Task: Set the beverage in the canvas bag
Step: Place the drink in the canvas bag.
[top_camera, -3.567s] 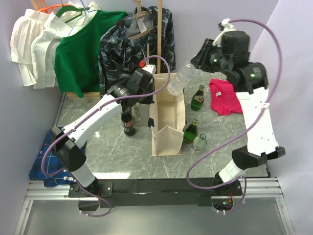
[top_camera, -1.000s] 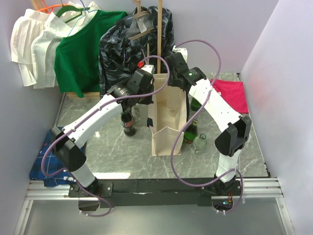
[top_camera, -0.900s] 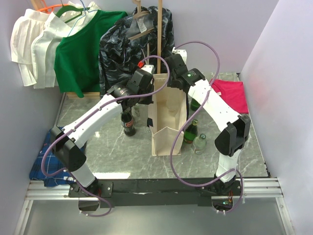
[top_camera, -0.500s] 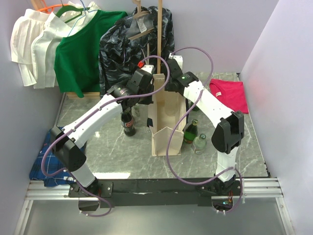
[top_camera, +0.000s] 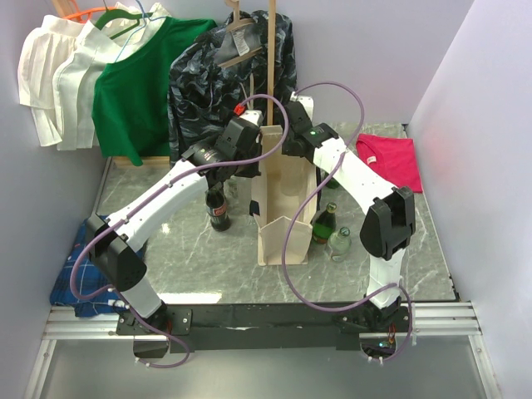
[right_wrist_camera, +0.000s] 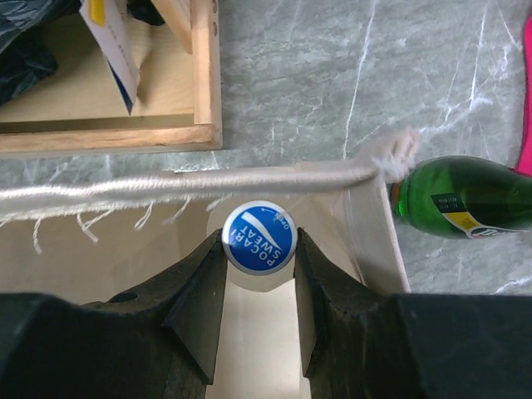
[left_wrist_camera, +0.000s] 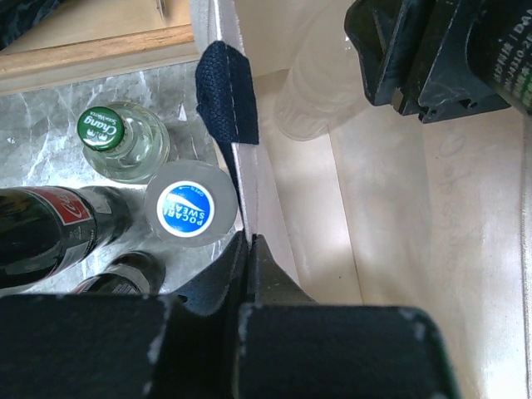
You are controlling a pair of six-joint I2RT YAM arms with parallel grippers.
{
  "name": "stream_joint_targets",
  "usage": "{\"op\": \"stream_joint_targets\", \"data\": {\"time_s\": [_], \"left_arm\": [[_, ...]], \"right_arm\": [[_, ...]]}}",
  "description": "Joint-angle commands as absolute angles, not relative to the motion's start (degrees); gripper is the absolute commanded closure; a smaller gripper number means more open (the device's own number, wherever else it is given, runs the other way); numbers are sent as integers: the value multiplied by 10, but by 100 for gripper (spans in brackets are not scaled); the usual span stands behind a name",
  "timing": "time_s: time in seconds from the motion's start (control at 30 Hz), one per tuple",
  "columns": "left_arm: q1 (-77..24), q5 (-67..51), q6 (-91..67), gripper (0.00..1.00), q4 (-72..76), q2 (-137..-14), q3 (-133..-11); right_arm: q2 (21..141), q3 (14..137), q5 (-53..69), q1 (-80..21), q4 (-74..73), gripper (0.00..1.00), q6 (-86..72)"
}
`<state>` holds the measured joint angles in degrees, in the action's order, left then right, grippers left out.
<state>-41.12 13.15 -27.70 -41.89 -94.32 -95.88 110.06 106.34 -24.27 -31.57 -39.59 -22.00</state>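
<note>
The cream canvas bag [top_camera: 287, 233] with navy handles stands open in the middle of the table. My left gripper [top_camera: 252, 160] is shut on the bag's left wall, which the left wrist view [left_wrist_camera: 248, 239] shows pinched between the fingers. My right gripper [top_camera: 291, 148] reaches down into the bag's far end. In the right wrist view it [right_wrist_camera: 258, 241] is shut on a clear bottle with a blue Pocari Sweat cap [right_wrist_camera: 258, 237], upright just inside the frayed far rim [right_wrist_camera: 208, 181]. The bottle's clear body [left_wrist_camera: 312, 91] shows inside the bag under the right gripper [left_wrist_camera: 432, 58].
Left of the bag stand a cola bottle [top_camera: 219, 212], a green-capped Chang bottle [left_wrist_camera: 108, 137] and a second blue-capped bottle [left_wrist_camera: 187, 208]. Right of it stand a green bottle [top_camera: 324, 223] and a clear one [top_camera: 339, 243]. A pink cloth [top_camera: 391, 162] and a clothes rack [top_camera: 224, 75] lie behind.
My right arm has swung the clear bottle from above and right of the bag down into its far end. It barely moved in the last half second. The left gripper has not moved.
</note>
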Motion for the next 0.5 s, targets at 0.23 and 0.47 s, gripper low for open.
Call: {"op": "stream_joint_targets", "data": {"time_s": [0.23, 0.47], "left_arm": [[-411, 138, -279, 99, -418, -922, -994], [-411, 137, -279, 99, -421, -927, -1000]], "right_arm": [[1103, 1059, -268, -302, -337, 100, -215], [1109, 1049, -272, -302, -339, 100, -208]]}}
